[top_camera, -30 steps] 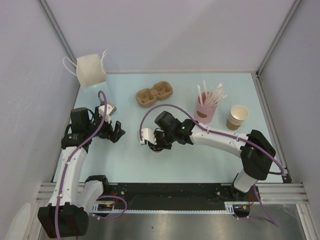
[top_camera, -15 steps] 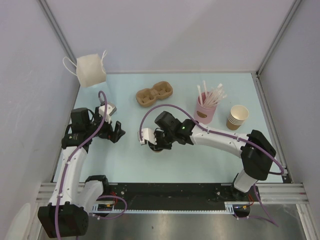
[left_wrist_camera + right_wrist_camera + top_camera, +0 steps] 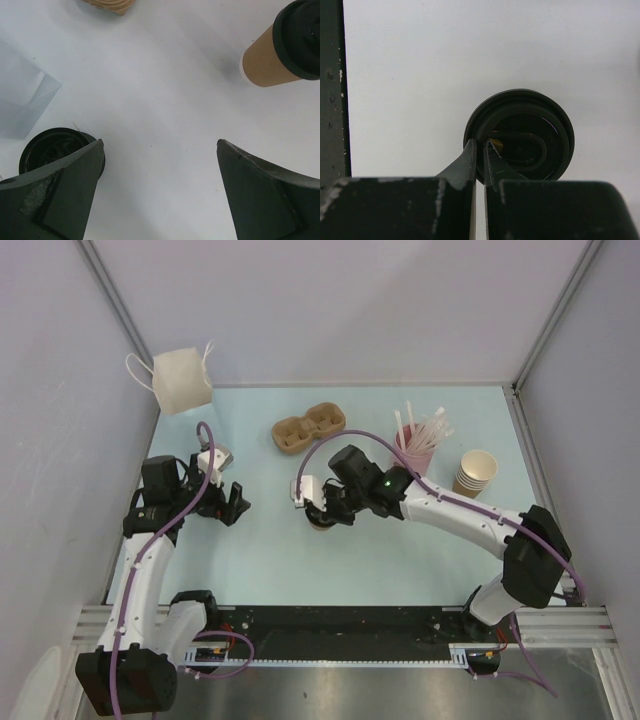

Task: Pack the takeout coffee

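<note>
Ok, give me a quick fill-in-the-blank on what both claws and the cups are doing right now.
1. The right claw is pinched shut on the black ____ of the coffee cup.
2. The left claw is ____ and empty.
3. The straws stand in a ____ cup.
Missing words: lid; open; pink.

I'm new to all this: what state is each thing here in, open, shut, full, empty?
right gripper: shut on the black lid's rim
left gripper: open, empty
takeout cup: capped with that lid
cup carrier: both slots empty
pink cup: upright, holding straws
stacked cups: nested, upright, top one empty
paper bag: standing upright
spare lid: lying flat, not held
</note>
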Available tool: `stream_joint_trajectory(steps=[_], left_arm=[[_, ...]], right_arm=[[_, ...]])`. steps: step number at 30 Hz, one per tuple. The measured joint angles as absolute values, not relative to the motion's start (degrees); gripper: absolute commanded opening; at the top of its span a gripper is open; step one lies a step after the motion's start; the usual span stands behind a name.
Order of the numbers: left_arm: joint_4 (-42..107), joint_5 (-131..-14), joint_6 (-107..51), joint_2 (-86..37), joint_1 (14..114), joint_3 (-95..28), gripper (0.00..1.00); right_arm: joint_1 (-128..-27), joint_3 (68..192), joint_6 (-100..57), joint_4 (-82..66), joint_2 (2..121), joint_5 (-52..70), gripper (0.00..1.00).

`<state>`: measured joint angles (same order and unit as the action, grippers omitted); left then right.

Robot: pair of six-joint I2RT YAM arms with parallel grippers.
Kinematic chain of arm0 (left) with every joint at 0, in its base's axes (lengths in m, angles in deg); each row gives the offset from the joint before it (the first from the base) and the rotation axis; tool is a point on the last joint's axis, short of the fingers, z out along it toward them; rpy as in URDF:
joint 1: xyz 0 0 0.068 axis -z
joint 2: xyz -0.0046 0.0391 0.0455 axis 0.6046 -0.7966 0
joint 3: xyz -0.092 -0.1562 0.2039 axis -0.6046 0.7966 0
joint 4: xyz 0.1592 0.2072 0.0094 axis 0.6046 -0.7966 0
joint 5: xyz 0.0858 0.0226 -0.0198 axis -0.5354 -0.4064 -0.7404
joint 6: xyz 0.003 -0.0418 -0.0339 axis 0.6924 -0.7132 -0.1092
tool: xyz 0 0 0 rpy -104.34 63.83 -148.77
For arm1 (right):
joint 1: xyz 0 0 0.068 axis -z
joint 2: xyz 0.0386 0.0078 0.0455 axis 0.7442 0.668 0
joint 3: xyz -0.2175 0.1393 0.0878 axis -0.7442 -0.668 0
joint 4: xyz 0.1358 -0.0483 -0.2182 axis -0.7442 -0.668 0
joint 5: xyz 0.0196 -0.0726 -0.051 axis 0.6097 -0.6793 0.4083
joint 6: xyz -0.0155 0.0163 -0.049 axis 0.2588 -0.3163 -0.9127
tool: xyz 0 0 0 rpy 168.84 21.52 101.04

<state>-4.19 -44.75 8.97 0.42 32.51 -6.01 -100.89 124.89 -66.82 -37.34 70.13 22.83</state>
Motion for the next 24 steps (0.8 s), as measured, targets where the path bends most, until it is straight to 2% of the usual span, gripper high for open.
stream_joint_trajectory(steps=[11, 14, 24], left_arm=[[-4.47, -47.65, 9.15, -0.04, 32.51, -6.91, 0.99], [-5.54, -49.88, 10.15, -1.26, 32.51, -9.77, 1.00], [-5.72, -55.59, 12.49, -7.75, 32.53, -21.66, 0.99]], right_arm=[[-91.20, 125.19, -64.00, -39.37, 62.75, 27.22, 0.00], [-88.41, 126.07, -63.98, -41.56, 59.93, 27.48, 0.00], [-88.17, 126.35, -63.06, -46.96, 54.18, 33.05, 0.00]])
